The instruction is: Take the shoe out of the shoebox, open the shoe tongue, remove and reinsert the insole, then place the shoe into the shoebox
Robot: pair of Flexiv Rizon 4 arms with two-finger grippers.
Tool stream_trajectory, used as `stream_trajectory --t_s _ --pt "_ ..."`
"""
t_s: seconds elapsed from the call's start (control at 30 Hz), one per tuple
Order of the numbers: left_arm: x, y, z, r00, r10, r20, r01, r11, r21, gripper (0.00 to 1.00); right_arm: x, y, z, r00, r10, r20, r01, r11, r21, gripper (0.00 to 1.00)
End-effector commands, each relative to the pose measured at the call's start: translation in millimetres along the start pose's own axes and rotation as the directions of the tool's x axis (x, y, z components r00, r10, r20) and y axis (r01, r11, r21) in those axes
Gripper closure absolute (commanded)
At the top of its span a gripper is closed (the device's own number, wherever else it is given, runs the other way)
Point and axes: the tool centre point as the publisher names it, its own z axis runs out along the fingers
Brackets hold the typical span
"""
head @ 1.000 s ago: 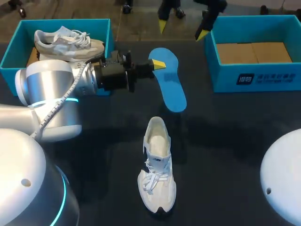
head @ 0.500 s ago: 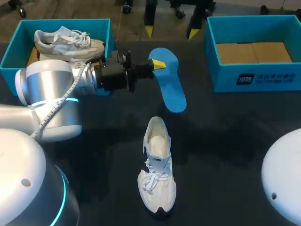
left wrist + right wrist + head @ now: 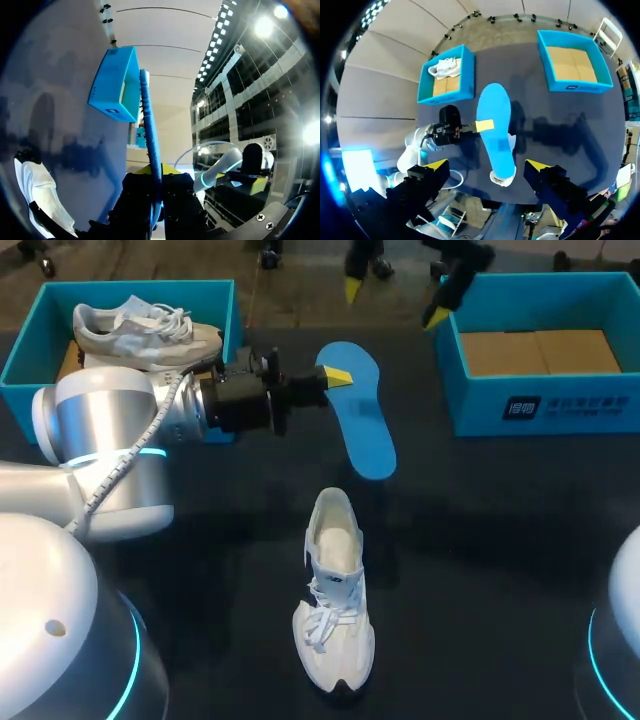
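Pinching the blue insole (image 3: pixel 362 425) in the left gripper (image 3: pixel 335 376), fingers closed on the left edge of its far end, and holding it roughly level above the dark table (image 3: pixel 500 540), between the two shoeboxes and touching neither. Showing edge-on between the yellow tips in the left wrist view, running straight ahead of them. Lying on the table just near of the insole's near end, and apart from it, the white shoe (image 3: pixel 335 595), heel far, toe near, mouth gaping upward, laces loose over the tongue. Sitting at the far left corner, the left shoebox (image 3: pixel 25 365), carrying a second white shoe (image 3: pixel 145 328) across it with the toe toward the right wall, close behind the left arm's wrist. Sitting at the far right, the right shoebox (image 3: pixel 480 410), showing a cardboard floor (image 3: pixel 540 350), well apart from the shoe with bare tabletop between. Hanging high above the table, the right gripper (image 3: pixel 393 300), fingers spread wide and gripping nothing.
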Motion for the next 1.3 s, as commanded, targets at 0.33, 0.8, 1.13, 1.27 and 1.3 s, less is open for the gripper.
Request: stream_trajectory --t_s 0.33,0.8,1.13,1.27,1.3 --pt "4.0 0 0 1.000 0.019 -0.012 -0.019 1.000 -0.004 1.00 -56.1 -0.8 27 0.693 0.049 -0.719 0.000 0.998 0.067 0.00" --pt "12.4 -4 -8 0.985 0.164 -0.053 -0.164 0.986 0.007 1.00 -69.1 4.3 45 0.527 0.042 -0.849 0.029 0.997 0.067 0.00" --pt "29.1 -11 -23 0.841 0.509 -0.184 -0.505 0.860 0.068 1.00 -69.7 8.9 51 0.464 0.039 -0.885 0.039 0.997 0.064 0.00" --pt "39.3 -14 -27 0.729 0.647 -0.223 -0.649 0.757 0.078 1.00 -69.4 11.3 54 0.432 0.040 -0.901 0.044 0.997 0.066 0.00" --pt "42.3 -15 -27 0.689 0.686 -0.233 -0.689 0.720 0.081 1.00 -69.6 12.0 55 0.431 0.045 -0.901 0.042 0.997 0.070 0.00"
